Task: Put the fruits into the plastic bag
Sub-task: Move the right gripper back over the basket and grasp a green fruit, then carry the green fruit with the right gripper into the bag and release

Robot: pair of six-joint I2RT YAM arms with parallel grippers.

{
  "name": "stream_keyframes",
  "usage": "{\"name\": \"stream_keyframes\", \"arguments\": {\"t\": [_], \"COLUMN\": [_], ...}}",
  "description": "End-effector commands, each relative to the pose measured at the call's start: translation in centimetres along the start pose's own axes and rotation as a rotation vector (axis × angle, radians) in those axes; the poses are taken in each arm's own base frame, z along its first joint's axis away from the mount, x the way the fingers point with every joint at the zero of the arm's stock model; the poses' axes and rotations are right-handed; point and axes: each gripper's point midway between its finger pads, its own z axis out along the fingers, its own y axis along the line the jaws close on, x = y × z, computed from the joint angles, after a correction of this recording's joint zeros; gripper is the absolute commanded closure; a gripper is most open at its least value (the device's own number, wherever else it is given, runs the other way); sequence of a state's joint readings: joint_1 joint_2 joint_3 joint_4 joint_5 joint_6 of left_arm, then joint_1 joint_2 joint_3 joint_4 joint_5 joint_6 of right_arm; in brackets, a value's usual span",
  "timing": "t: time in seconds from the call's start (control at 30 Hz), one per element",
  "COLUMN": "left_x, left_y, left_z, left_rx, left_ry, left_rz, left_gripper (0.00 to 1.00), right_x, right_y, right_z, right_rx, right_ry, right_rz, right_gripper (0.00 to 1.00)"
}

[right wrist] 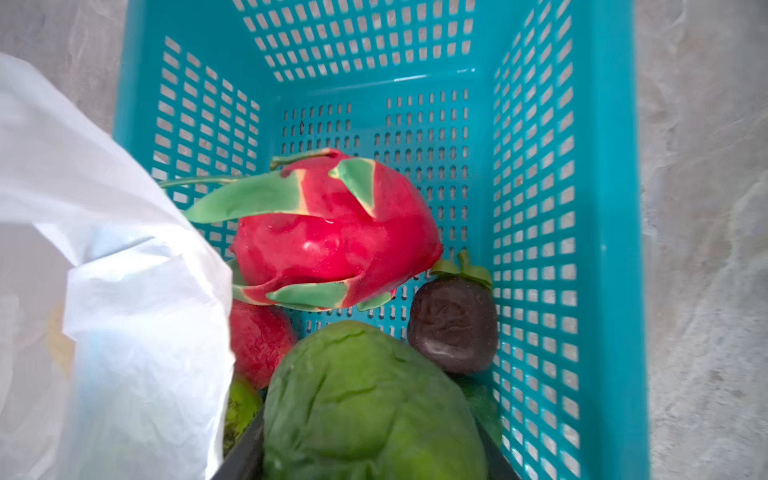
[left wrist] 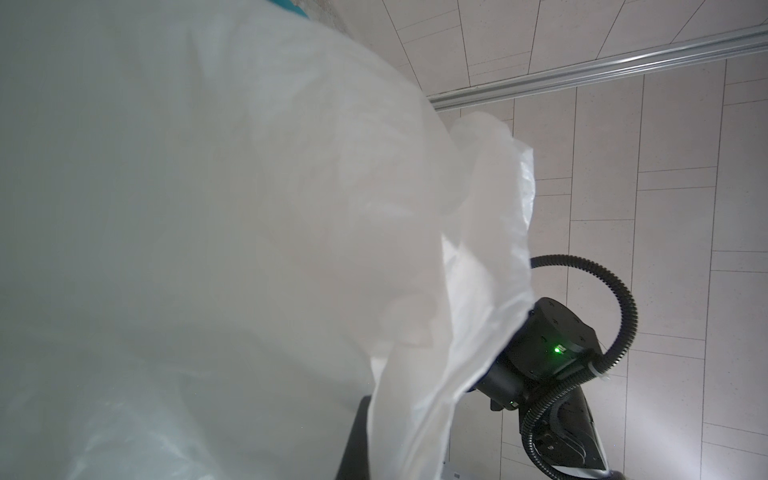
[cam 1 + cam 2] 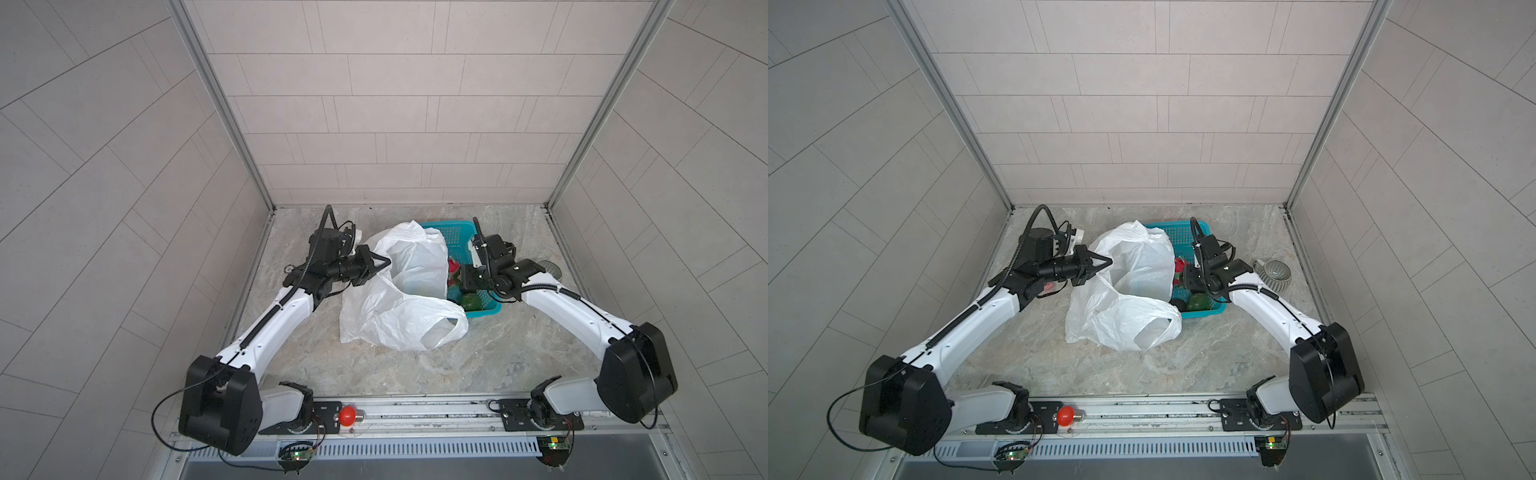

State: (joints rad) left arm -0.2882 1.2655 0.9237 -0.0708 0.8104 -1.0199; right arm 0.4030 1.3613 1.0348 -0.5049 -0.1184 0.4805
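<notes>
The white plastic bag lies crumpled in the middle with its mouth lifted. My left gripper is shut on the bag's left rim. In the left wrist view the bag fills most of the picture. My right gripper is down in the teal basket, shut on a lumpy green fruit that fills the gap between its fingers. Beyond it lie the dragon fruit, a dark brown fruit and a red fruit. Another glossy green fruit sits at the basket's near end.
The teal basket stands just right of the bag, which drapes over its left wall. A grey striped cup sits to the right of the right arm. A red bulb lies on the front rail.
</notes>
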Motion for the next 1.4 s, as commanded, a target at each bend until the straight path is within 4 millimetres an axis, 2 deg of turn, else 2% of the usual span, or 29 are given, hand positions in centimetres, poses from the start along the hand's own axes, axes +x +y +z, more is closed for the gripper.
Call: {"name": "stream_keyframes", "arguments": {"t": [0.0, 0.2, 0.3, 0.47, 0.57, 0.67, 0.8, 0.97, 1.1, 1.37], "left_x": [-0.3, -0.5, -0.6, -0.7, -0.6, -0.5, -0.4, -0.3, -0.2, -0.2], "left_y": [-1.3, -1.3, -1.5, -1.4, -1.4, -1.3, -1.2, -1.0, -0.8, -0.9], "left_z": [-0.6, -0.5, -0.6, -0.7, -0.8, -0.8, -1.0, -1.1, -1.0, -1.0], "left_rx": [0.018, 0.014, 0.015, 0.005, -0.002, -0.003, -0.005, -0.010, -0.013, -0.010], "left_ry": [-0.017, -0.016, -0.018, -0.022, -0.024, -0.023, -0.027, -0.031, -0.028, -0.026], "left_rz": [0.045, 0.052, 0.059, 0.058, 0.061, 0.062, 0.063, 0.063, 0.060, 0.062], "left_gripper": [1.00, 1.00, 1.00, 1.00, 1.00, 1.00, 1.00, 1.00, 1.00, 1.00], "right_x": [-1.1, -2.4, -1.9, 0.6, 3.1, 5.4, 7.7, 8.9, 8.7, 6.3], "right_y": [1.1, 7.6, 10.7, 15.8, 19.0, 21.3, 22.2, 21.4, 20.1, 18.5], "right_z": [-2.9, -7.3, -8.1, -6.0, -4.1, -2.3, -0.2, 1.8, 2.2, 1.1], "right_rx": [-0.039, -0.284, -0.405, -0.514, -0.567, -0.595, -0.586, -0.527, -0.452, -0.397], "right_ry": [-0.051, -0.219, -0.230, -0.127, -0.033, 0.066, 0.165, 0.219, 0.212, 0.144], "right_rz": [-0.062, -0.210, -0.266, -0.366, -0.447, -0.502, -0.532, -0.516, -0.516, -0.481], "right_gripper": [0.67, 0.67, 0.67, 0.66, 0.66, 0.64, 0.58, 0.40, 0.31, 0.24]}}
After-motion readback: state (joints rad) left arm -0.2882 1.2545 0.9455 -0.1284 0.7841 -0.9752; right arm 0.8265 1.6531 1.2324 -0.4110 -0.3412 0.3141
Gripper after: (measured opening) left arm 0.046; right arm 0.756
